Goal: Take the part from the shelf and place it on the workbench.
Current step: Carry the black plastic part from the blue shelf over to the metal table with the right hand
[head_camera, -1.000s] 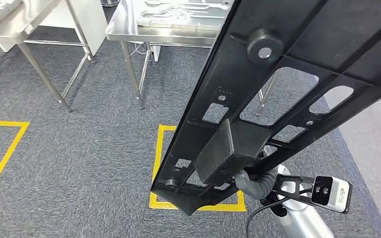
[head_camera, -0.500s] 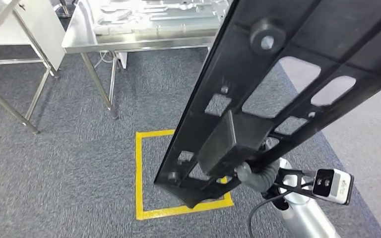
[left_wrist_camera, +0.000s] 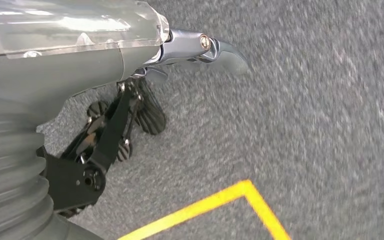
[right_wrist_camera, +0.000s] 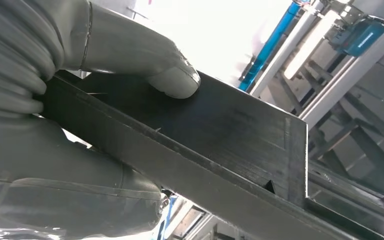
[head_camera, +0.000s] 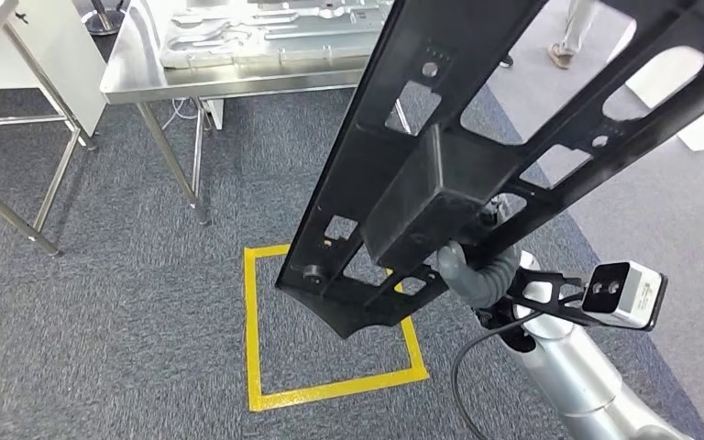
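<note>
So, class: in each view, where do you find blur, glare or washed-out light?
Head view: sharp, with soft glare on the steel workbench. Left wrist view: the carpet is smeared with blur. Right wrist view: bright overexposed light behind the black part; the right hand is sharp.

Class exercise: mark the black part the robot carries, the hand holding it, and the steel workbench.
black part (head_camera: 394,137): head view, on its long perforated frame.
right hand (right_wrist_camera: 130,55): right wrist view, on the thumb pressing the part.
steel workbench (head_camera: 137,73): head view, on its bare near corner.
</note>
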